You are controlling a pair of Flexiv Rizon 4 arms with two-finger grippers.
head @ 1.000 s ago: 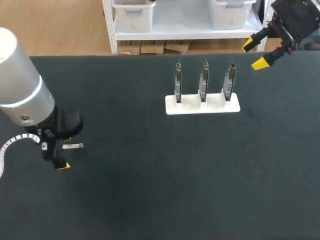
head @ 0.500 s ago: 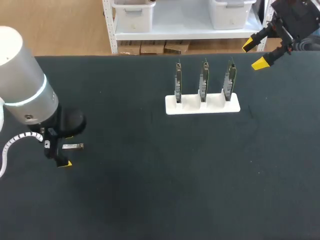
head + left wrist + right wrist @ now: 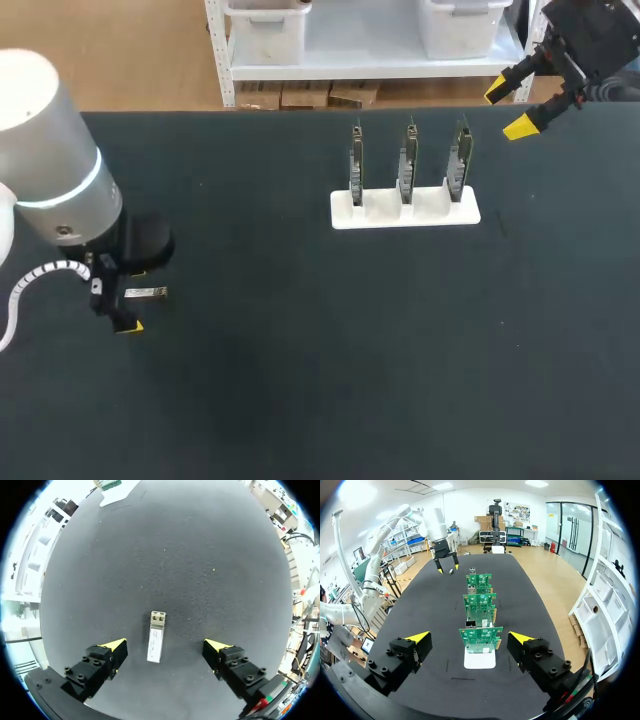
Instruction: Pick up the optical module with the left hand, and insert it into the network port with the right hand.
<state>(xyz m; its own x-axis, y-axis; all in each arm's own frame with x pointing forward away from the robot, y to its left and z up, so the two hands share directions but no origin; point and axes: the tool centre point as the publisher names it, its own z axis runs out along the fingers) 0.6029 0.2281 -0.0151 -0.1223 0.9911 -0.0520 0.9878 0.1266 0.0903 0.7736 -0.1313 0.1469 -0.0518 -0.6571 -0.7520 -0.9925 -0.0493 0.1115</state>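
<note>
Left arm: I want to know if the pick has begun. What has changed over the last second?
The left arm has shifted a little to its right, with its gripper over the module, jaws open on either side and not touching it. Nothing was grasped. The module, the board stand and the right gripper kept their places.

My jaws stand wide apart. Ahead, three green boards [image 3: 480,605] stand upright in a white rack [image 3: 480,661] on the dark worktop [image 3: 427,605].
</note>
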